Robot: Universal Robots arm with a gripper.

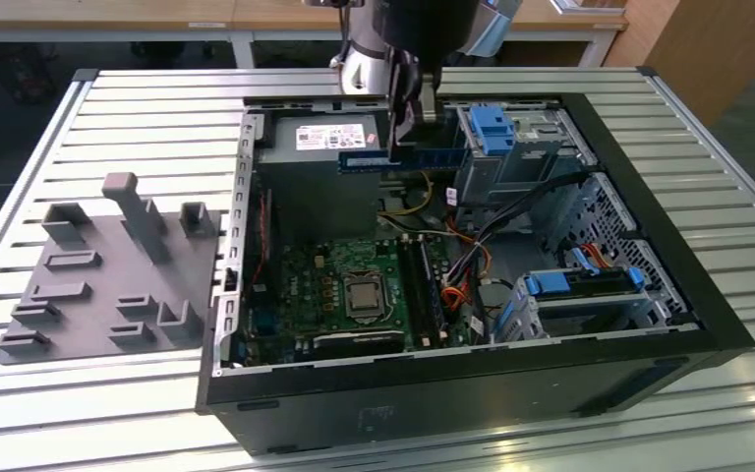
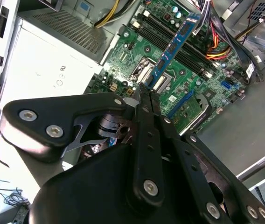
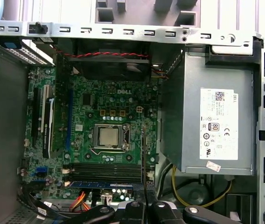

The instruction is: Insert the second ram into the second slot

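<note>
Gripping the second ram [image 1: 367, 160] edgewise, fingers [image 2: 144, 122] hang above the open case [image 1: 483, 362].

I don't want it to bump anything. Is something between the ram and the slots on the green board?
Nothing I can see. The fingers hold the ram in open air over the slots. The cables lie off to the side.

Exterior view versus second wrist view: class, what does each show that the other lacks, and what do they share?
Exterior view: the grey fixture plate, slatted table and blue drive-bay latches. Second wrist view: the power supply's vent grille and bolts on the links of the pincer. Shared: the pincer shut on the second ram, over the motherboard.
</note>
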